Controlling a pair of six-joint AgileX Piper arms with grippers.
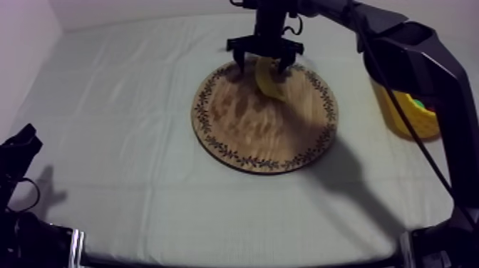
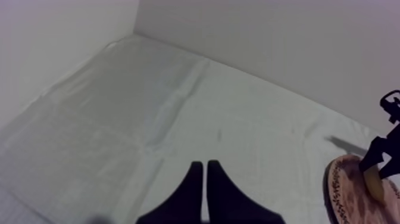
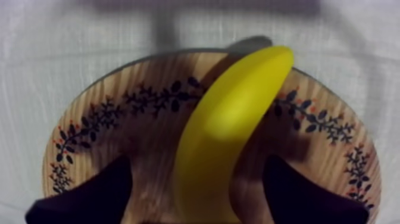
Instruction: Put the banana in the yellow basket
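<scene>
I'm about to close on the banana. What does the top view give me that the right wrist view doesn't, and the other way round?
Top view: the yellow basket at the table's right edge. Right wrist view: the right gripper open, with a gap between each finger and the banana. Both: the banana lying on the wooden board, with the gripper straddling it.

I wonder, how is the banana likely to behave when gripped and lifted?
The banana looks smooth, so it may slip in the right gripper, now open astride it. Its curve could let it rock or pivot on the wooden board.
</scene>
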